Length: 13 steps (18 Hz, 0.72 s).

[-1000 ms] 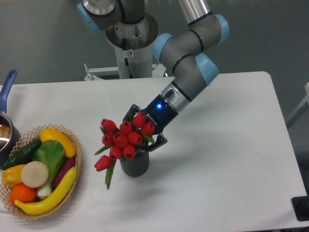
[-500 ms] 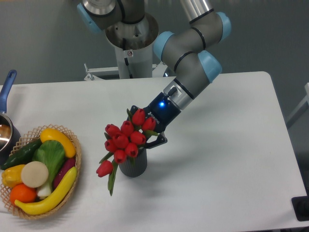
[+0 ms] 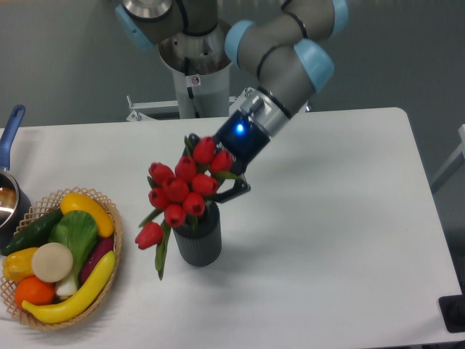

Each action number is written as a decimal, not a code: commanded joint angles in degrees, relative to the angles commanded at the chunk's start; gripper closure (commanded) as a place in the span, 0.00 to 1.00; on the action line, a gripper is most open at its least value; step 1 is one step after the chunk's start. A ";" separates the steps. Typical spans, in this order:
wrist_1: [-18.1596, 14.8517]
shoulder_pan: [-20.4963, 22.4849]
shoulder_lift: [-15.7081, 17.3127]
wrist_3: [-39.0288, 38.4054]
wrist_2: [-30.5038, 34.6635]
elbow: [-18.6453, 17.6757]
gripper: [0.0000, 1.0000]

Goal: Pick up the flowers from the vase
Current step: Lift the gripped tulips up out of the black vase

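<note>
The flowers (image 3: 180, 192), a bunch of red tulip buds with green leaves, stand above the dark grey ribbed vase (image 3: 198, 241) near the table's middle. One bud and a leaf hang down on the left. The stems still reach into the vase mouth. My gripper (image 3: 216, 185) comes in from the upper right and is shut on the bunch just above the rim. One dark finger (image 3: 234, 190) shows at the right of the buds; the other is hidden behind them.
A woven basket (image 3: 110, 225) of vegetables sits at the front left. A pot with a blue handle (image 3: 10, 132) is at the left edge. The arm's base column (image 3: 196, 69) stands at the back of the white table (image 3: 341, 240).
The gripper has risen with the bunch, so more of the vase wall shows below the buds. The vase has stayed in place.
</note>
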 joint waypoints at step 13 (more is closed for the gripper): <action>-0.09 3.68 -0.26 -5.90 0.00 10.28 0.60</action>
